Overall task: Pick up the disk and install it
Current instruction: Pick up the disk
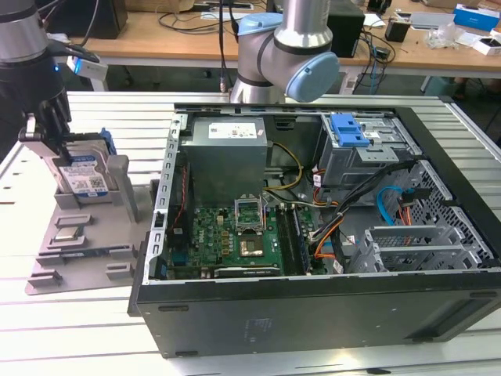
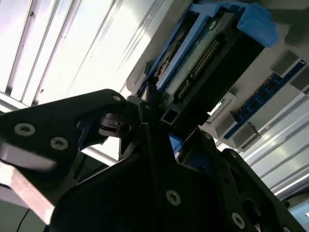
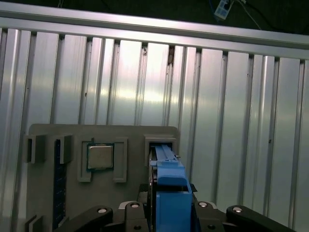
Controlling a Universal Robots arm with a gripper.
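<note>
The disk (image 1: 81, 174), silver with a white-and-blue label and a blue frame, stands on edge in a slot of the grey holder (image 1: 86, 235) at the exterior view's left. My gripper (image 1: 64, 150) comes down on its upper edge from above. In the first wrist view the black fingers (image 3: 203, 209) press against both sides of the disk's blue frame (image 3: 170, 186). In the second wrist view the disk's connector edge (image 2: 203, 55) lies just past the fingertips (image 2: 150, 104). The gripper is shut on the disk, which still sits in the slot.
An open computer case (image 1: 313, 301) lies at the exterior view's right, with a drive cage and blue latch (image 1: 348, 129) at its far side. The arm's base (image 1: 286, 55) stands behind it. The holder also carries a processor chip (image 3: 100, 157) and a memory stick (image 2: 263, 99). The table is ribbed aluminium.
</note>
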